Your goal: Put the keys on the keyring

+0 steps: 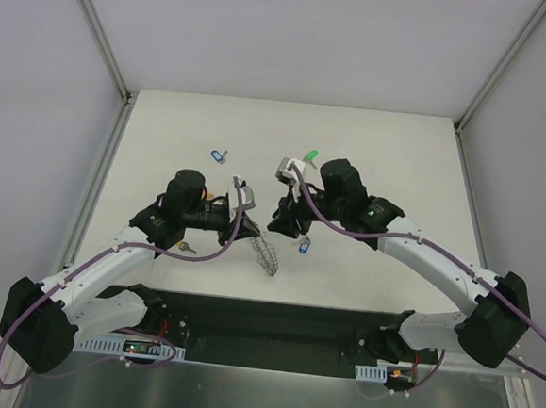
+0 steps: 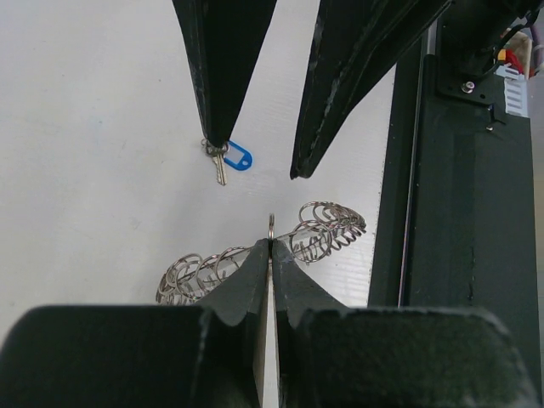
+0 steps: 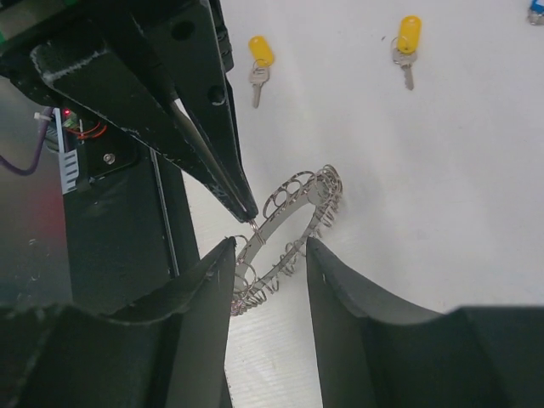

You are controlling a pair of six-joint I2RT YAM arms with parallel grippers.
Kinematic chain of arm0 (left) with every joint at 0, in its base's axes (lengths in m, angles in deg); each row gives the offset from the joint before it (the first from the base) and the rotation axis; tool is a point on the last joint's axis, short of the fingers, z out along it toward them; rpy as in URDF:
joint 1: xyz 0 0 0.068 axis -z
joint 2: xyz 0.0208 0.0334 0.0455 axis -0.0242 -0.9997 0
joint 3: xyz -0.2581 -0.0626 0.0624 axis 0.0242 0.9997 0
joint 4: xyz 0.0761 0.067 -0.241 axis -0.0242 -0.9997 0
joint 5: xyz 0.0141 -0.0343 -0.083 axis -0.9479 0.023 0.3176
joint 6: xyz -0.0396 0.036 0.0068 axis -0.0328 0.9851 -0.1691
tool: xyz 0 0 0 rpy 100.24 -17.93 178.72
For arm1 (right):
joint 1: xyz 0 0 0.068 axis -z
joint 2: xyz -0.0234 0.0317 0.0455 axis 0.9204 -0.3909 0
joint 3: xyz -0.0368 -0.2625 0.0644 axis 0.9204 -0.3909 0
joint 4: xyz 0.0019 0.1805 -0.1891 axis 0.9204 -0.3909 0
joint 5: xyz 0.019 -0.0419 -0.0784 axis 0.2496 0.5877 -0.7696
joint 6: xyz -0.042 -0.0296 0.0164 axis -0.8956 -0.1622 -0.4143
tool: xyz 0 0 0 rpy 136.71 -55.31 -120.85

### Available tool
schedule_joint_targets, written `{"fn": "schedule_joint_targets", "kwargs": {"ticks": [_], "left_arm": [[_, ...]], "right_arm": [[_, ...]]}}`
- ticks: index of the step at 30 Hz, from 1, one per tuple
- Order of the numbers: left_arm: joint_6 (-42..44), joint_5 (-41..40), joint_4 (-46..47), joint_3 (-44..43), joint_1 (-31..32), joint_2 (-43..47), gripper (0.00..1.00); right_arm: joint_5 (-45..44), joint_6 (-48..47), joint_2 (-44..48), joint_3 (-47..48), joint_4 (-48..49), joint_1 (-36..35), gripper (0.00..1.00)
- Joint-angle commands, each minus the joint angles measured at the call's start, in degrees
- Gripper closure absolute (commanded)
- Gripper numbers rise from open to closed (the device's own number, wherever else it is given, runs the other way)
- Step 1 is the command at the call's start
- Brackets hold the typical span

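Top external view: flat white counter (image 1: pixel 391 147) inside a booth of plain pale grey walls (image 1: pixel 296 36), with aluminium frame posts (image 1: pixel 97 30) in the far corners and a black base strip (image 1: pixel 273 317) along the near edge where both arms are bolted. The arms lean in toward each other over the counter's near middle. The keyring (image 1: pixel 268 254), a large silver-grey metal ring edged with small wire loops, is there between the two tool heads, which partly cover it from above. Left tool (image 2: pixel 270 245) is clenched on one wire loop at the keyring's edge. Right tool (image 3: pixel 270 244) is released, jaws apart with part of the ring showing between them and nothing gripped. The solid-blue key (image 1: pixel 301 248) (small silver metal blade, plastic head) lies on the counter just beside the right tool; in the left wrist view one right fingertip sits at its small ring, contact unclear. Pale blue key (image 1: pixel 218 155) and green key (image 1: pixel 309 156) lie farther back, well apart from the ring. Two yellow keys (image 3: pixel 260 53) lie flat on the counter beyond the ring in the right wrist view. The left tool's black body blocks much of that view.
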Motion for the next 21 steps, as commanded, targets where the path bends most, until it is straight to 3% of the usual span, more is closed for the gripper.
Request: {"fn": "schedule_joint_targets", "kwargs": {"ticks": [1,12,13,18,21], "left_arm": [[-1.8,3.6,0.9,-3.5,-0.3,1.5,1.0],[-6.1,4.3,-0.4,-6.2,-0.3,1.5,1.0],[-6.3,4.3,-0.4,-6.4,-0.3,1.5,1.0],[-7.3,4.1,-2.0,-7.6,-0.4,1.4,1.0],[-8.2,1.4,-2.0,-8.0,-0.5,2.7,0.97]], "right_arm": [[6.2,-3.1,-2.0,2.7,1.0,-0.5,0.58],[9.7,-6.3,-5.7,3.3,0.9,-0.8,0.64],[9.7,-6.6,-5.7,3.7,0.9,-0.7,0.66],[9.3,-6.8,-5.2,3.7,1.1,-0.8,0.98],[9.1,-5.0,-3.6,2.3,2.8,-0.3,0.99]]}}
